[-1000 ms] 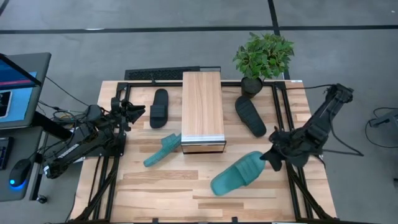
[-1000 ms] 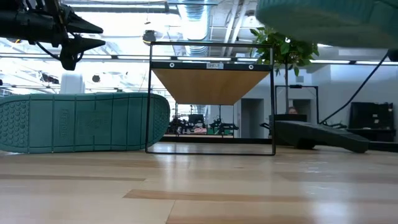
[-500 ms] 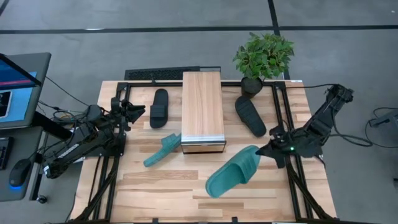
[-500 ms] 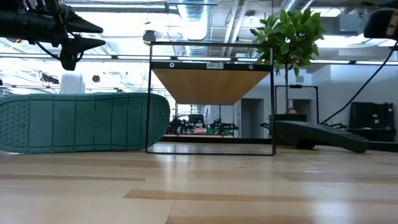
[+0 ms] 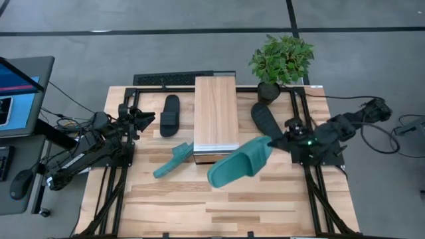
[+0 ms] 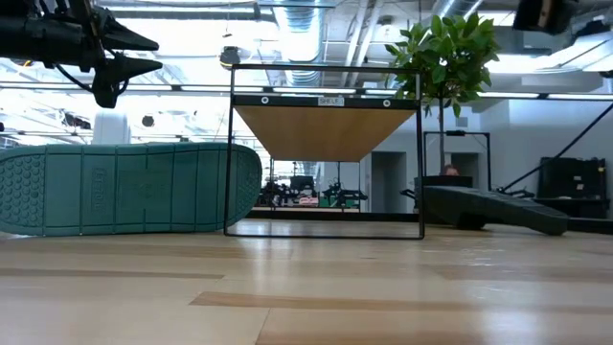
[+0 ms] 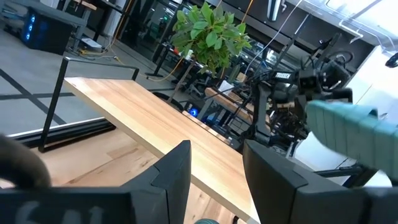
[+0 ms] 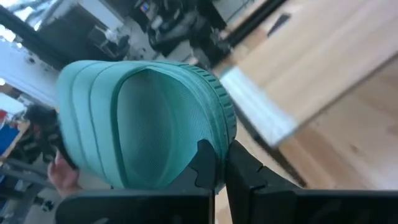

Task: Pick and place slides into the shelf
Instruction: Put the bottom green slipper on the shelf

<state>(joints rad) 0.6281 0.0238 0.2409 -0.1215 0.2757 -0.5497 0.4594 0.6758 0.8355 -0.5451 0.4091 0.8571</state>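
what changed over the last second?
The right end effector, shut on the teal slide, swung it up-table and leftward, from the table's lower right to the shelf front right corner. Nothing was taken hold of or let go. Unchanged: left end effector hovering at the table's left, other teal slide, both black slides.

Teal ribbed slide [image 5: 238,164] in the dark right gripper [image 5: 279,143]; beyond it black slide [image 5: 266,122], light plank-grain shelf [image 5: 216,109].
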